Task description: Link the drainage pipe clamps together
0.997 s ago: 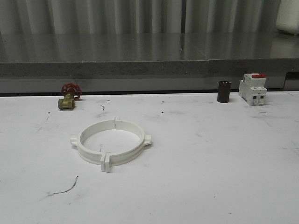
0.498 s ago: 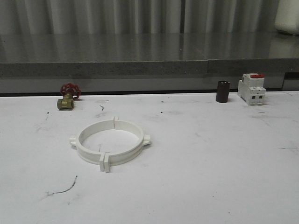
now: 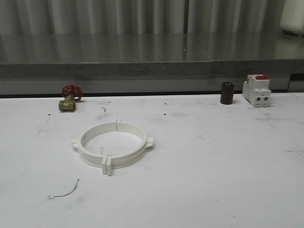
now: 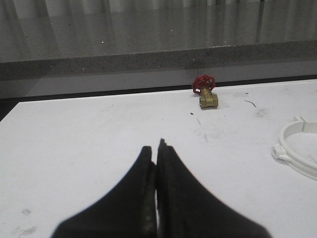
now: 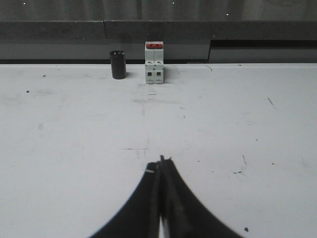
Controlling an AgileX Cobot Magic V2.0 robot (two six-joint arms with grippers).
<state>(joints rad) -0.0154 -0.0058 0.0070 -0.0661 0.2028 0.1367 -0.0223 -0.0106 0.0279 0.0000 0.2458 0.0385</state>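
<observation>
Already joined into a ring, the drainage pipe clamps (image 3: 113,144) lie nearer the left tool (image 4: 157,148); both it and the right tool (image 5: 160,163) are pressed together and hold nothing.

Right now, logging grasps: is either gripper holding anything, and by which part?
Nothing is held. The left gripper and right gripper are both shut on nothing; the drainage pipe clamps lie untouched.

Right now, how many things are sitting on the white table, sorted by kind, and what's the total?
Clamp halves: 2, joined in a ring
Brass valve: 1
Dark cylinder: 1
Circuit breaker: 1
Total: 5
</observation>
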